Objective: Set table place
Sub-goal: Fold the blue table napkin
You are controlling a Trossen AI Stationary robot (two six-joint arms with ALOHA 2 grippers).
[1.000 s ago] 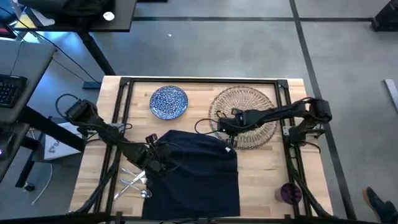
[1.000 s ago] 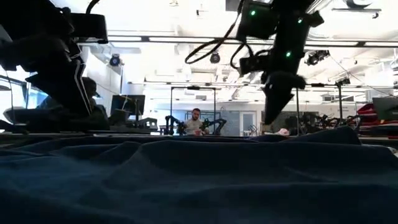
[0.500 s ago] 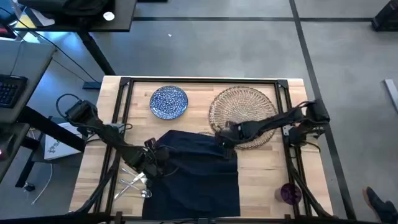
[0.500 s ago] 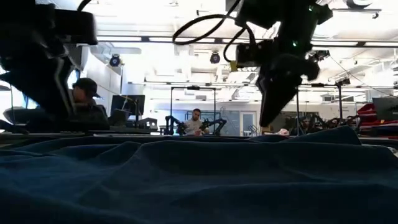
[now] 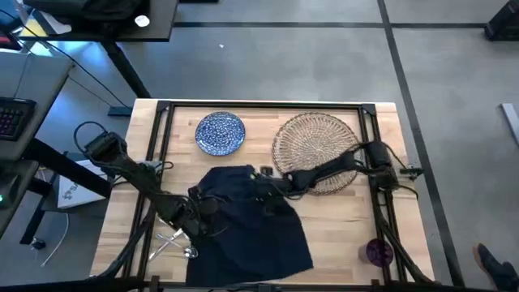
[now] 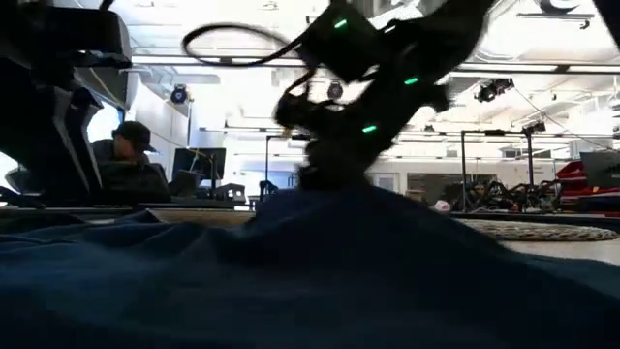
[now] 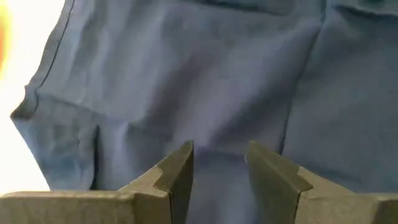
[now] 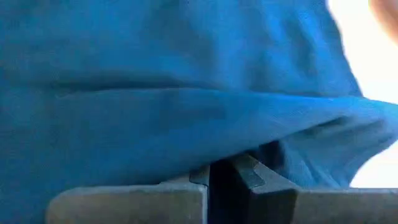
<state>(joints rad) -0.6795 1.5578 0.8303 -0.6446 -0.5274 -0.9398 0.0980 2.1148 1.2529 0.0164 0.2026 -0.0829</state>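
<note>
Leftmost on the table (image 5: 349, 215), beside the napkin's (image 5: 251, 223) left edge, the silver cutlery (image 5: 174, 239) lies in a loose heap on the bare wood. Just above that heap the left gripper (image 5: 197, 212) sits low on the napkin's left border; in its wrist view the two fingers (image 7: 177, 171) stand a little apart with dark cloth in front of and between them, though whether they actually clamp the fabric cannot be told. The navy napkin itself is rumpled, spread from the table's middle down toward the near edge, and it fills the lower part of the low view. Behind the napkin, toward the far rail, the blue speckled plate (image 5: 220, 132) rests flat and apart from the cloth. At the napkin's upper right part the right gripper (image 5: 268, 185) is pressed together on a raised fold; its wrist view shows the fingers closed with cloth bunched between them, and the low view shows the fabric peaked under it. Right of the napkin lies the woven placemat (image 5: 318, 150), the right arm crossing over its near side. Further right, by the table's near corner, stands the purple cup (image 5: 378, 251), well apart from the napkin.
</note>
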